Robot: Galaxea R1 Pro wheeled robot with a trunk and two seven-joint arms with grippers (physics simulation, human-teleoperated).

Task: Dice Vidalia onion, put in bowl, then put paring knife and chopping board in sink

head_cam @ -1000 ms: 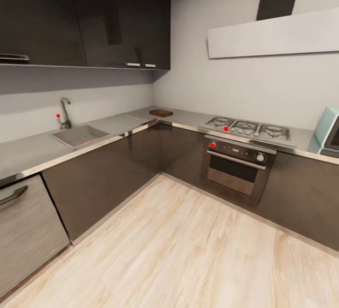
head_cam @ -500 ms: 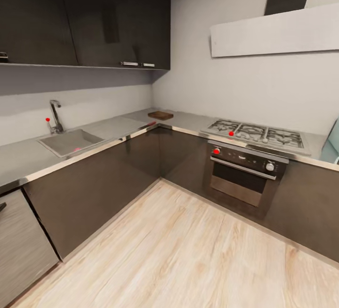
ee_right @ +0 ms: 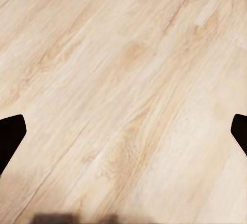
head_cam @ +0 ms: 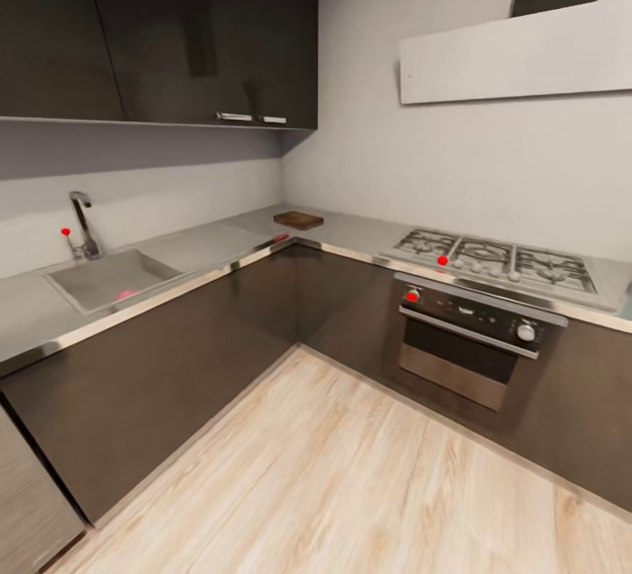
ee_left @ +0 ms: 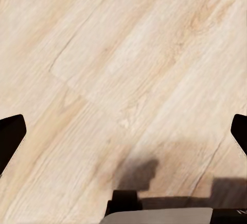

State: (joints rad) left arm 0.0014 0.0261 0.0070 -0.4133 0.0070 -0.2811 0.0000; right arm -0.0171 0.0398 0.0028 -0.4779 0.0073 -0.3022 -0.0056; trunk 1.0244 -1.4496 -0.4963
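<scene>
The steel sink [head_cam: 96, 280] is set in the grey countertop [head_cam: 206, 245] at the left, with its faucet [head_cam: 83, 225] behind it. A faint pinkish spot [head_cam: 125, 295] lies in the basin; I cannot tell whether it is the Vidalia onion. The brown chopping board [head_cam: 298, 219] rests in the far corner. The red-handled paring knife [head_cam: 279, 238] lies at the counter's front edge near it. The bowl is out of view. My left gripper [ee_left: 123, 136] and right gripper [ee_right: 123, 134] both hang open over the wood floor, holding nothing.
A gas hob [head_cam: 491, 258] and oven [head_cam: 478, 337] stand along the right wall under a range hood [head_cam: 518, 56]. Black upper cabinets [head_cam: 175, 30] hang over the sink side. Light wood floor [head_cam: 351, 469] stretches between me and the dark lower cabinets [head_cam: 175, 355].
The whole head view has shifted: the camera has come closer to the corner, so the sink sits further left and the hob further right. The grey appliance front at the left has nearly left the picture.
</scene>
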